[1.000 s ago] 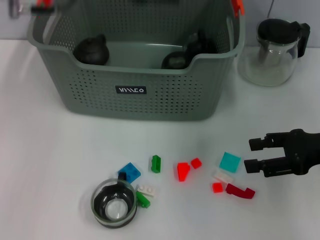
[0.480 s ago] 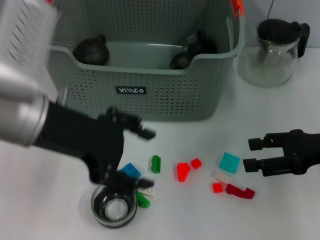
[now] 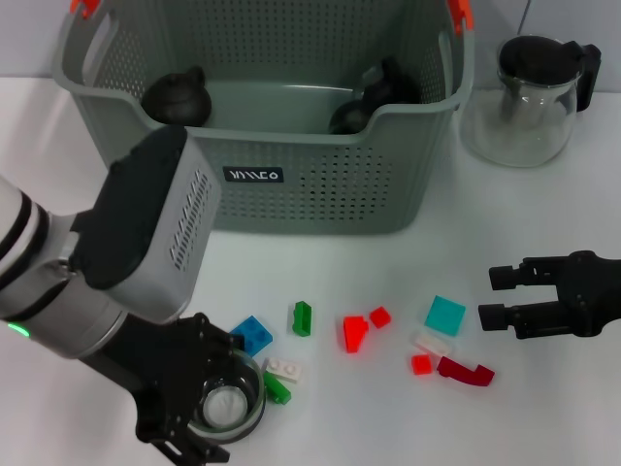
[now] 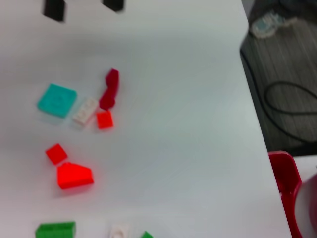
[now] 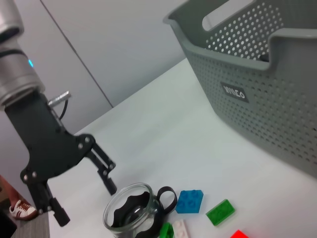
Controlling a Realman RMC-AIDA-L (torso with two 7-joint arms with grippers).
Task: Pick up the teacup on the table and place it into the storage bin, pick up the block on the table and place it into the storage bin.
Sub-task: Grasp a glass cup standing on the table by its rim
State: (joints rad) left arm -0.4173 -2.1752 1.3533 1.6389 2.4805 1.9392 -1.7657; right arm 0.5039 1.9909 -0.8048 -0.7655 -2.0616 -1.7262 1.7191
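Observation:
The glass teacup stands at the front left of the table. My left gripper is open right at it. In the head view its black fingers reach to either side of the cup. From the right wrist view they sit just beside the rim. Several small blocks lie scattered, among them a blue block, a red block and a teal block. My right gripper hovers open and empty to the right of the blocks. The grey-green storage bin stands behind.
Two dark round pots sit inside the bin. A glass pitcher with a black lid stands at the back right. In the left wrist view the table's edge drops to a floor with cables.
My left arm has swung down from the back left, and its open gripper now sits at the teacup. The right gripper has barely moved.

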